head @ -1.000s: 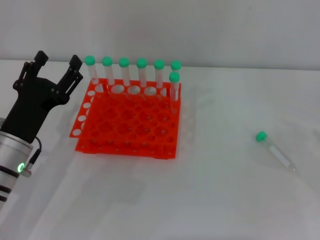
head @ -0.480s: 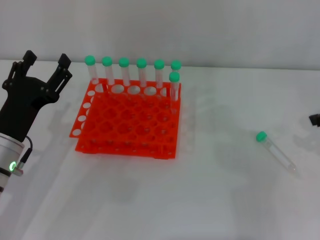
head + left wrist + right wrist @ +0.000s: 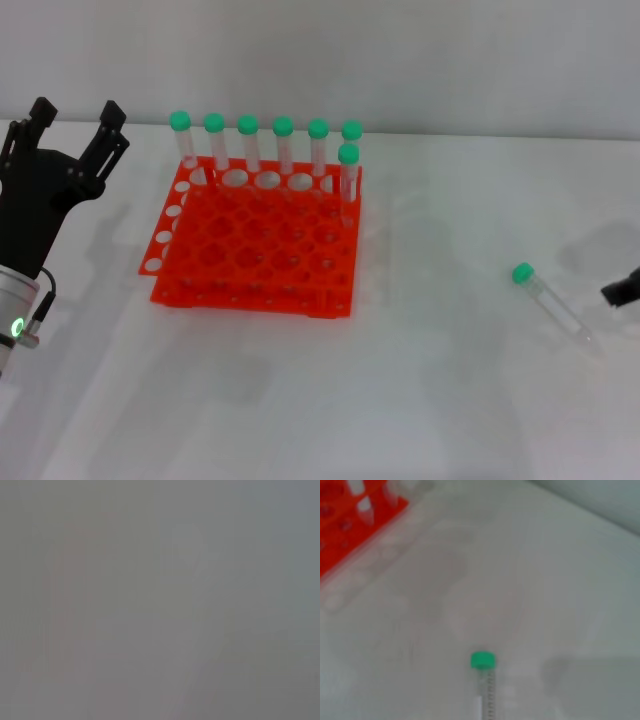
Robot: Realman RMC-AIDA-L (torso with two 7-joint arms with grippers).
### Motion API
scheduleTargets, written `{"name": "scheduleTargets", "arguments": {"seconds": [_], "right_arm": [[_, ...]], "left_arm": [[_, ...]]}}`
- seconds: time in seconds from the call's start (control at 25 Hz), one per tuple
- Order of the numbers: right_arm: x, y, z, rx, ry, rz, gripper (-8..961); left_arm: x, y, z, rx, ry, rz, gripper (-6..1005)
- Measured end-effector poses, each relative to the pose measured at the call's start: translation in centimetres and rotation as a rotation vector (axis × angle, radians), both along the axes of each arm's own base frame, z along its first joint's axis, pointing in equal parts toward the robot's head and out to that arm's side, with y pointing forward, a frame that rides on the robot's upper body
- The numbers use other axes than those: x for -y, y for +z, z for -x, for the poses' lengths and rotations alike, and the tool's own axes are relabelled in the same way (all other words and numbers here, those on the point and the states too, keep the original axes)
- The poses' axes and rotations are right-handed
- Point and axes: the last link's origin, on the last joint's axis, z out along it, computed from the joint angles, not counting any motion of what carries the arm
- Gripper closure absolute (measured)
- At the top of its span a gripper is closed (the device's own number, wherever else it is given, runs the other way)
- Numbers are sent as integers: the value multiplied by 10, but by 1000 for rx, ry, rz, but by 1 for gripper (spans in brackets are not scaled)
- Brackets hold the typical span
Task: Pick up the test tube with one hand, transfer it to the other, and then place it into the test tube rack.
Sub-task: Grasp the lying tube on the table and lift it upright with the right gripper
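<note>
Right gripper apparently mostly cut off

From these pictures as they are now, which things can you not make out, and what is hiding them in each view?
- Left wrist view: uniform grey haze, nothing recognisable.
- right gripper: head view cuts it off at the edge, only a dark tip shows beside the test tube; fingers unseen.
- Test tube's tapered tip: cut off by the right wrist view's edge.
- test tube rack: only a blurred corner in the right wrist view.
- left gripper: open, plainly visible.

Left gripper drawn back leftward from rack; right gripper entered beside test tube.
</note>
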Motion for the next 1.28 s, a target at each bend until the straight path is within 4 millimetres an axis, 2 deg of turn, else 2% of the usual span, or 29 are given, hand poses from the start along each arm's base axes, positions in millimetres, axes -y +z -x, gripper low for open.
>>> {"name": "scheduleTargets", "arguments": {"seconds": [0.24, 0.56, 0.72, 1.28], "right_arm": [[0, -17, -13, -18, -43, 21, 309], [2, -29, -16, -67, -51, 49, 310], [2, -37, -19, -71, -53, 67, 349], [3, -50, -15, -36, -13, 90, 425]], "left_arm": [[-1, 0, 0, -5, 3, 2, 147], [-2, -1, 0, -7, 8, 6, 149], [-1, -1, 2, -11, 14, 8, 151], [0, -2, 4, -12, 19, 9, 155]]}}
